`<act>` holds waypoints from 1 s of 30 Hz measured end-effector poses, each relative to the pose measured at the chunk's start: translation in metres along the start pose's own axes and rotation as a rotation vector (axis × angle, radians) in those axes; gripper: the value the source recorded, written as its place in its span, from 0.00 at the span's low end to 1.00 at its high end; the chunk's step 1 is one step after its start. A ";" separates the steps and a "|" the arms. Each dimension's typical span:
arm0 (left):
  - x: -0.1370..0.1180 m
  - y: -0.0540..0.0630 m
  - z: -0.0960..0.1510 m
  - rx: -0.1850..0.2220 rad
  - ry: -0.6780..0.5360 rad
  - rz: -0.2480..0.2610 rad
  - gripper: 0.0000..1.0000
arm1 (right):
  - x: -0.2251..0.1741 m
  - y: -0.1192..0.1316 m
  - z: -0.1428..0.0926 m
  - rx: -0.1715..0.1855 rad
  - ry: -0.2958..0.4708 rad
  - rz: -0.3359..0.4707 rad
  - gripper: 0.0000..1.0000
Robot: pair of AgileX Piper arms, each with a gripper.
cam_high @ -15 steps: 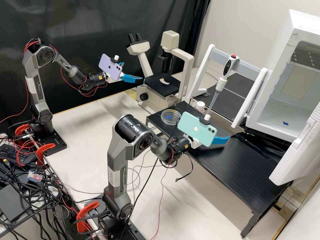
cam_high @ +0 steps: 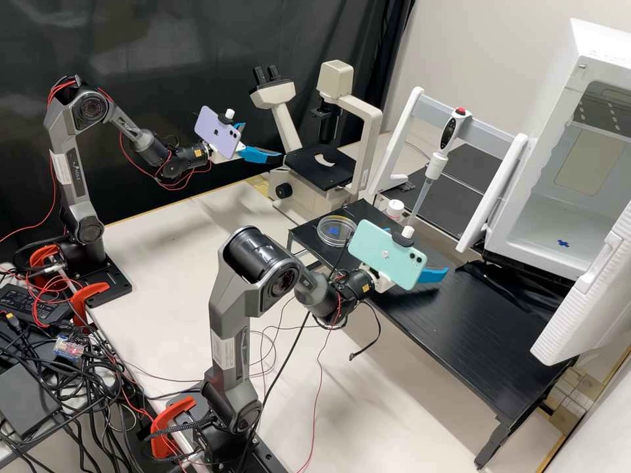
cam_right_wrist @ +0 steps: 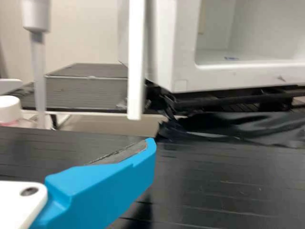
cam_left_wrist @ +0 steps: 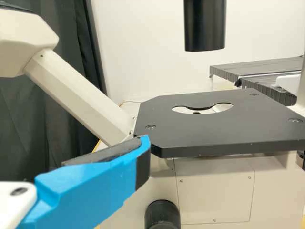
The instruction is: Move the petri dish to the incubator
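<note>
white incubator (cam_high: 542,226), door open, blue mark (cam_high: 563,243) on floor inside; black ribbed riser (cam_high: 473,322) nearby. microscope (cam_high: 286,180), cream body; l wrist view gives its flat matte stage (cam_left_wrist: 219,131) w/ rounded cutout. r gripper (cam_high: 427,256) above riser, l gripper (cam_high: 263,141) by microscope: both empty, fingers spread. high view: clear, round petri dish (cam_high: 336,231) on riser.

The left gripper (cam_high: 264,140) hangs at far left, its fingers apart, near the microscope (cam_high: 321,167). The dish (cam_high: 337,239) sits on the black stand's (cam_high: 460,328) left end. Over the stand, right of the dish, is the right gripper (cam_high: 432,275). At right, the incubator (cam_high: 549,226) stands open, a blue mark (cam_high: 563,243) on its floor.
</note>
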 end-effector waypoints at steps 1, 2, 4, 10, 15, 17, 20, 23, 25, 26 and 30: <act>0.000 0.000 0.000 0.000 0.000 0.000 1.00 | -0.003 0.001 -0.003 -0.002 0.017 -0.003 1.00; 0.000 0.000 0.000 0.000 0.000 0.000 1.00 | -0.007 0.002 -0.006 -0.005 0.037 0.000 1.00; 0.000 0.000 0.000 0.000 0.000 0.000 1.00 | -0.014 0.004 -0.011 -0.010 0.075 0.015 1.00; 0.000 0.000 0.000 0.000 0.000 0.000 1.00 | -0.035 -0.005 -0.035 -0.014 0.219 0.025 1.00; 0.000 0.000 0.000 0.000 0.000 0.000 1.00 | -0.047 -0.026 -0.047 -0.054 0.309 -0.061 1.00; 0.000 0.000 0.000 0.000 0.000 0.000 1.00 | -0.051 -0.036 -0.051 -0.067 0.339 -0.108 1.00; 0.000 0.000 0.000 0.000 0.000 0.000 1.00 | -0.053 -0.046 -0.050 -0.079 0.349 -0.160 1.00; 0.000 0.000 0.000 0.000 0.000 0.000 1.00 | -0.050 -0.056 -0.047 -0.090 0.348 -0.211 1.00; 0.000 0.000 0.000 0.000 0.000 0.000 1.00 | -0.049 -0.063 -0.044 -0.093 0.343 -0.244 1.00; 0.000 0.000 0.000 0.000 0.000 0.000 1.00 | -0.048 -0.066 -0.042 -0.098 0.340 -0.264 1.00; 0.000 0.000 0.000 0.000 0.000 0.000 1.00 | -0.045 -0.076 -0.036 -0.078 0.319 -0.312 1.00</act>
